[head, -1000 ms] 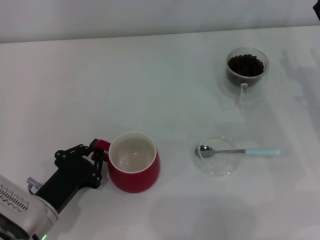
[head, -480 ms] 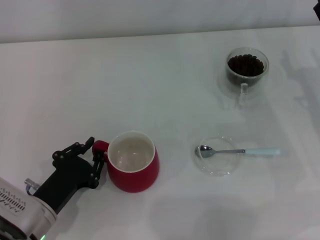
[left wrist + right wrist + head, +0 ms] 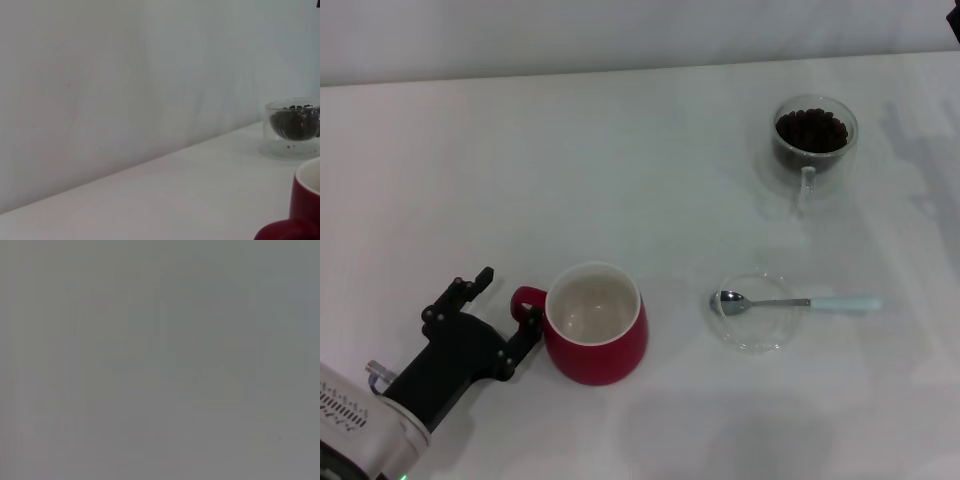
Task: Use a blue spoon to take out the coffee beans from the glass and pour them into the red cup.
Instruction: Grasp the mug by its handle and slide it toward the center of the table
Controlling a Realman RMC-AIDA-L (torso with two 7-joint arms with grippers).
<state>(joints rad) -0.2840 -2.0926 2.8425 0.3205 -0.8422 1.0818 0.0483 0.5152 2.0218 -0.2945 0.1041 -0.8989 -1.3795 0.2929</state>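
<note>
Nothing is scooped yet: the beans (image 3: pixel 812 130) fill the glass (image 3: pixel 815 137) at the table's far right, the spoon (image 3: pixel 795 302) lies untouched across a dish (image 3: pixel 753 335), the cup (image 3: pixel 595 325) sits empty, and the left gripper (image 3: pixel 505 310) is spread beside its handle.

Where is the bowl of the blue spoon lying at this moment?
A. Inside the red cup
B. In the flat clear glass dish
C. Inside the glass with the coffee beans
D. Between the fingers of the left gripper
B: the blue spoon lies with its metal bowl in the flat clear dish, its handle sticking out over the rim.
</note>
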